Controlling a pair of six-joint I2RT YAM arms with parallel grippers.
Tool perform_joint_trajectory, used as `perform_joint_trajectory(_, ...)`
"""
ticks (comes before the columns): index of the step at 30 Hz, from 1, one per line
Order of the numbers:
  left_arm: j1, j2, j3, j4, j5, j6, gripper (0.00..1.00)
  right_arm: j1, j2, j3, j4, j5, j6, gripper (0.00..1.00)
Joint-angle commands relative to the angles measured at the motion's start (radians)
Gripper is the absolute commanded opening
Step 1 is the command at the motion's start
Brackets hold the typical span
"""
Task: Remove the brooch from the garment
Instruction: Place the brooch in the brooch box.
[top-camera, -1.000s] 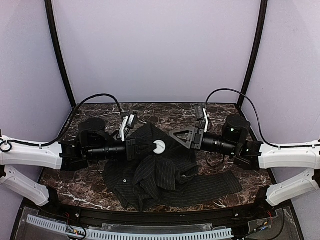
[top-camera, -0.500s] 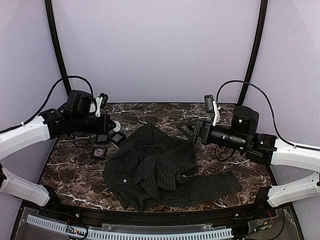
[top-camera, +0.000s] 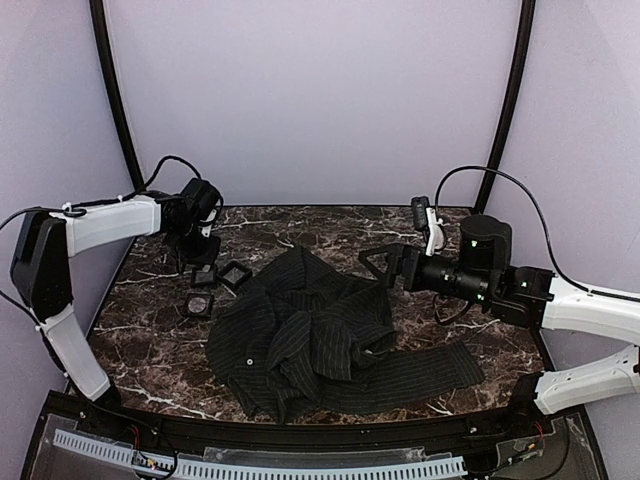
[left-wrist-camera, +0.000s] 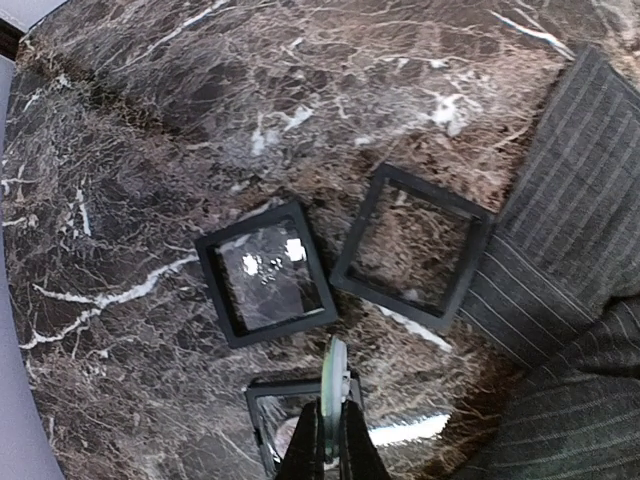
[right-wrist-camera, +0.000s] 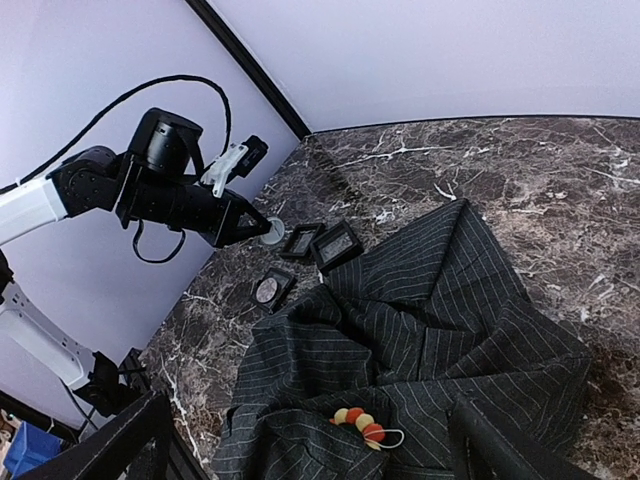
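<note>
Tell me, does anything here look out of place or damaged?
A row of yellow, orange and red beads with a wire loop sits on the crumpled garment, its only bright spot; pinned or loose, I cannot tell.

You look down on a bench (top-camera: 330, 222) of dark brown marble veined with white, its surface glossy enough to throw back bright patches of overhead light. Behind its far edge stands a plain pale lilac back wall (top-camera: 320, 100); matching lilac side panels (top-camera: 50, 130) close off the left and right edges. Two black poles (top-camera: 114, 100) rise from the far corners and lean outward as they climb. Along the near edge runs a black rim carrying a white slotted strip (top-camera: 260, 466).
</note>
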Motion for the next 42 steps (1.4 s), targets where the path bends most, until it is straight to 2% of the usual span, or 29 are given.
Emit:
perform_joint_trajectory(1, 0.027, 0.074, 0.076, -0.063, -0.124, 0.056, 0.01, -0.010, -0.016, -0.008, -0.001, 0.022, 0.014, 0.95)
perform_joint_trajectory(15, 0.095, 0.210, 0.129, -0.050, -0.163, 0.069, 0.01, -0.017, 0.012, -0.020, 0.037, -0.002, 0.038, 0.95)
perform_joint_trajectory(28, 0.100, 0.269, 0.157, -0.047, -0.158, 0.067, 0.01, -0.020, 0.012, -0.028, 0.041, -0.002, 0.046, 0.95)
perform_joint_trajectory(42, 0.103, 0.316, 0.183, -0.052, -0.172, 0.055, 0.08, -0.021, 0.013, -0.046, 0.057, -0.037, 0.062, 0.95)
